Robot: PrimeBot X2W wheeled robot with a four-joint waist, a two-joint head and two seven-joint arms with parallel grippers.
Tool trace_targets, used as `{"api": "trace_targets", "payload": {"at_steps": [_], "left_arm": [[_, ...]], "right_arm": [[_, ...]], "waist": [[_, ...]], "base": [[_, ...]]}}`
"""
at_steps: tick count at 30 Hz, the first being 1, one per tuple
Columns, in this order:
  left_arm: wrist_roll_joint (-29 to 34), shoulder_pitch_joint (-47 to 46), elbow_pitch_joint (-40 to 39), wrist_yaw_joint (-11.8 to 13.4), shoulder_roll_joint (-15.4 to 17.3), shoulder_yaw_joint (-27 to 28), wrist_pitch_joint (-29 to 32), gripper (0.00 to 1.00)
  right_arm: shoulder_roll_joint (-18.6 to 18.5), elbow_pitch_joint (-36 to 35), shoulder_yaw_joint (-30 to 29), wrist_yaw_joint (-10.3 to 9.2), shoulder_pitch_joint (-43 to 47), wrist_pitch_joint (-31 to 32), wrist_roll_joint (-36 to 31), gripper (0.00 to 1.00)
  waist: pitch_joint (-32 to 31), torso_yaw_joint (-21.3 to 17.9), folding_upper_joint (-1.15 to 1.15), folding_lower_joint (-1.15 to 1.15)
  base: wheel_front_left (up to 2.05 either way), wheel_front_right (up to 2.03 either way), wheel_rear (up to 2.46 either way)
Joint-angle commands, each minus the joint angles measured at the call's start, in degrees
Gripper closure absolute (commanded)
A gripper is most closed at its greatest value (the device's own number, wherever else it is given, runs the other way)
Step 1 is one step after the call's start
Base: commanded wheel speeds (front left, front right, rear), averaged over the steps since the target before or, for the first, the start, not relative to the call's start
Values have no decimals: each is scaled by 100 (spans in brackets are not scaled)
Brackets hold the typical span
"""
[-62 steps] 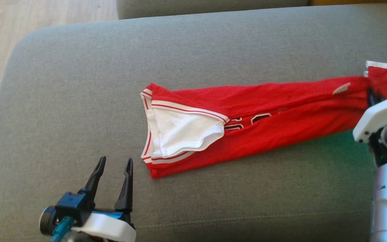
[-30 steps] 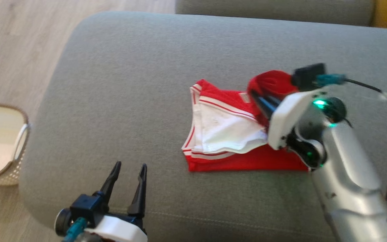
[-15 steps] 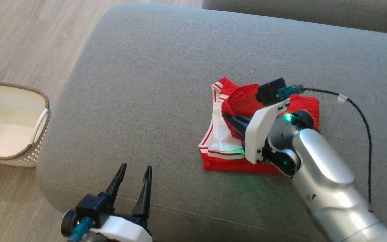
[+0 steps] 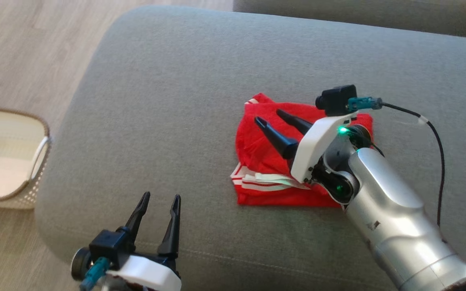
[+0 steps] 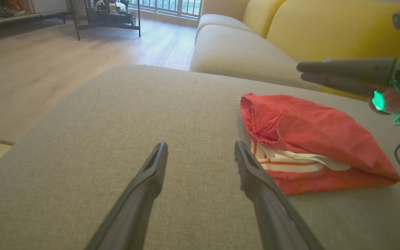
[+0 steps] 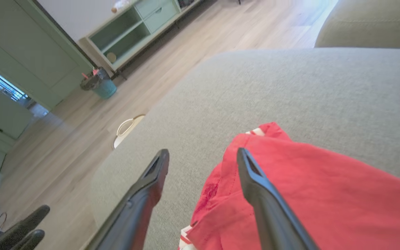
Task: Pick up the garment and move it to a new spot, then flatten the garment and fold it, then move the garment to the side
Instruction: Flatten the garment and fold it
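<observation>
The garment (image 4: 265,161), a red jersey with white trim, lies folded in a compact stack on the grey sofa cushion (image 4: 176,81). It also appears in the left wrist view (image 5: 307,135) and the right wrist view (image 6: 307,194). My right gripper (image 4: 269,116) hovers just above the garment's top layer, open, with nothing between its fingers. The same gripper reaches in from the right of the left wrist view (image 5: 302,72). My left gripper (image 4: 161,198) stands open over bare cushion near the front edge, to the left of the garment.
A cream perforated basket (image 4: 2,161) stands on the wooden floor left of the cushion. A second sofa section (image 4: 358,12) runs along the back. The right arm's black cable (image 4: 439,161) loops over the cushion at the right.
My right gripper carried the garment's right end leftward over the rest, folding it, then opened and let go. The camera also turned left, bringing the basket into view. The left gripper moved slightly left.
</observation>
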Motion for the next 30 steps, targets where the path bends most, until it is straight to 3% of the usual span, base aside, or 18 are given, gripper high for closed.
{"api": "trace_targets", "payload": {"at_steps": [1,8,12,23,24,25,26,27,30], "left_arm": [[35,-128,-206,14,11,210,-70,0],[75,-52,-393,96,58,323,-70,0],[68,36,-532,166,91,417,-70,0],[48,169,-785,361,35,572,-70,0],[58,163,-802,358,31,543,-70,0],[62,157,-806,355,29,528,-70,0],[65,151,-811,356,27,517,-70,0],[66,143,-813,355,22,503,-70,0],[68,115,-804,336,6,441,-70,0]], "right_arm": [[94,-282,5,-2,-148,-189,-2,0],[93,-532,-941,-2,154,-635,-1227,0],[89,-1209,-1590,-2,879,-671,-1870,0],[-22,-2951,-2004,-2,2762,-807,-2425,0],[-21,-3056,-1961,-2,2849,-718,-2492,12],[-20,-3088,-1952,-2,2845,-686,-2516,50],[-19,-3101,-1925,-2,2810,-660,-2531,81],[-39,-3083,-1860,-2,2746,-619,-2564,100],[-134,-2846,-1641,-2,2397,-553,-2719,100]], "waist": [[-56,-149,0,0],[-197,-464,0,0],[-273,-650,0,0],[-335,-914,0,0],[-324,-867,0,0],[-313,-836,0,0],[-298,-801,0,0],[-281,-758,0,0],[-215,-599,0,0]], "base": [[0,0,0],[0,0,0],[0,0,0],[0,0,0],[0,0,0],[0,0,0],[0,0,0],[0,0,0],[0,0,0]]}}
